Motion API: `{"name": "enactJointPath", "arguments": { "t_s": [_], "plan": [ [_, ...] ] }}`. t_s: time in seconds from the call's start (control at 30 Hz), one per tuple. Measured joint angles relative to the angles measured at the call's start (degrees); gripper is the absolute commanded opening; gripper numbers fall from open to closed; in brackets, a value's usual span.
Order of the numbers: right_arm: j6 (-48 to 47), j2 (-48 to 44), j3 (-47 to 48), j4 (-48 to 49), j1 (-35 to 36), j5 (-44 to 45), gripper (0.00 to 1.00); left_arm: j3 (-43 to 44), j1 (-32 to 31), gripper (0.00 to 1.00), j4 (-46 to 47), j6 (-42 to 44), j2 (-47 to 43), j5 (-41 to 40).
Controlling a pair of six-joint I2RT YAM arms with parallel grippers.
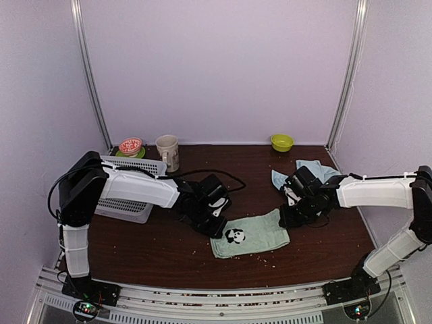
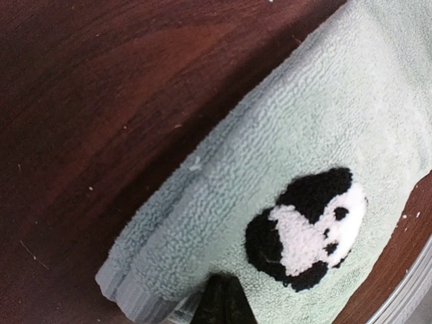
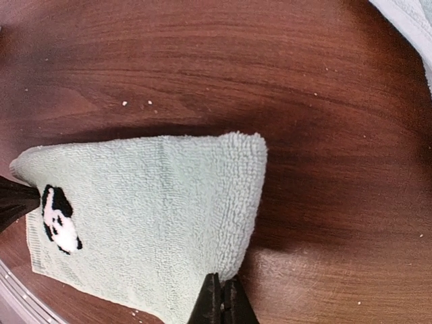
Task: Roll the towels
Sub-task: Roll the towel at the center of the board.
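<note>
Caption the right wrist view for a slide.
Right tool, shut, at the edge of the folded mint panda towel on a dark wood table.

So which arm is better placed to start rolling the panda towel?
Right, probably: the right gripper is shut at the pale mint green cloth towel's plain folded end, so rolling leftward over the top wraps the panda patch inside. The left gripper, shut at the panda end, could anchor.

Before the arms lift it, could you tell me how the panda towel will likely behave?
Probably floppy: the panda towel is folded cloth, so a lifted edge should droop. Its fuzzy pile looks grippy; a push may bunch it rather than slide it.
</note>
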Motion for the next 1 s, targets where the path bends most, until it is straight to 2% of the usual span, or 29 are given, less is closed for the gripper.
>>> {"name": "enactJointPath", "arguments": {
  "t_s": [0.57,1.0],
  "plan": [
    [2.9,0.3,3.0,0.2,4.1,-0.7,0.00,-1.7,0.0,0.00,2.8,-1.0,-0.1,-0.5],
    [5.1,5.7,4.8,2.9,7.3,-1.5,0.00,-2.7,0.0,0.00,4.1,-1.3,-0.5,-0.3]
  ]
}}
